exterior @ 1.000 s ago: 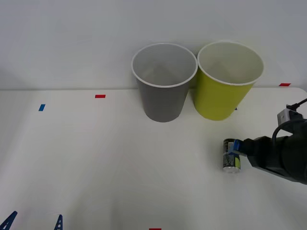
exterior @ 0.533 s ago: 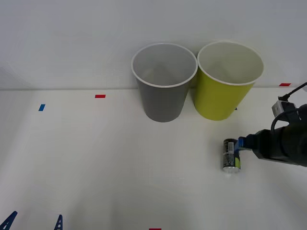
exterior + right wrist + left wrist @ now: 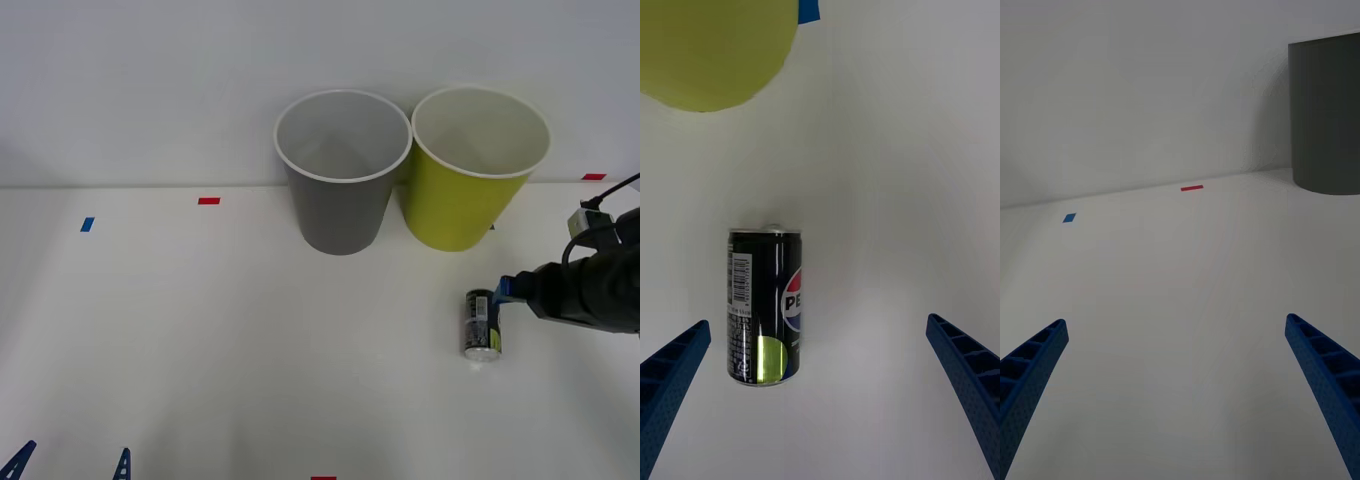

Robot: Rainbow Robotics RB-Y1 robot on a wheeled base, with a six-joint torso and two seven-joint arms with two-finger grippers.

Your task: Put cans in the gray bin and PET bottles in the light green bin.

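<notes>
A small black can (image 3: 482,324) lies on its side on the white desk (image 3: 250,340), in front of the light green bin (image 3: 470,170) and toward the robot's right. The gray bin (image 3: 343,172) stands just beside the green one at the back of the desk, their rims almost touching.

From the front, the right hand (image 3: 503,291) sits at the can's right side, one blue fingertip just beside the can's far end; whether they touch cannot be told there. The right wrist view settles the grip: the right hand (image 3: 820,397) is spread wide, its fingers (image 3: 674,375) on either side of the can (image 3: 764,306) and gripping nothing. That view also gives the barcode and logo.

The left hand (image 3: 70,465) shows as two blue tips at the desk's near left edge. Its wrist view has the left hand (image 3: 1176,390) wide open and empty, with the gray bin (image 3: 1326,116), a red tape mark (image 3: 1192,187) and a blue tape mark (image 3: 1069,218) ahead.
</notes>
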